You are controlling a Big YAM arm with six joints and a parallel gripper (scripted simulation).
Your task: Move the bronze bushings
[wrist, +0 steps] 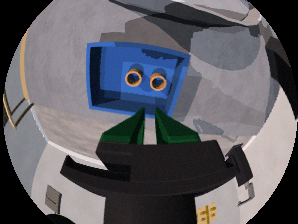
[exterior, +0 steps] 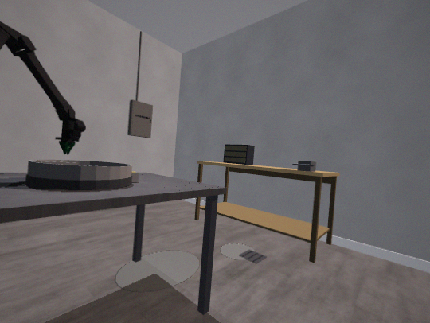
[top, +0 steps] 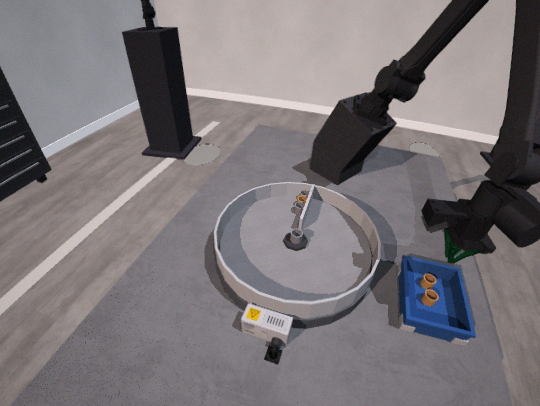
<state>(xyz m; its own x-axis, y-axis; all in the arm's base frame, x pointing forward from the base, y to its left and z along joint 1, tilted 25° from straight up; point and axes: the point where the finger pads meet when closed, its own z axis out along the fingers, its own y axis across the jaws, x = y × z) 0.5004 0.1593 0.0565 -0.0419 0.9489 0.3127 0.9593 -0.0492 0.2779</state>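
Two green fingers of the tool stand nearly pressed together with nothing between them, hanging in the air above the far end of the blue crate. Inside the crate lie two bronze bushings, side by side and just apart. On the turntable, a third bronze bushing sits among grey bushings against the white divider. All stand on the table.
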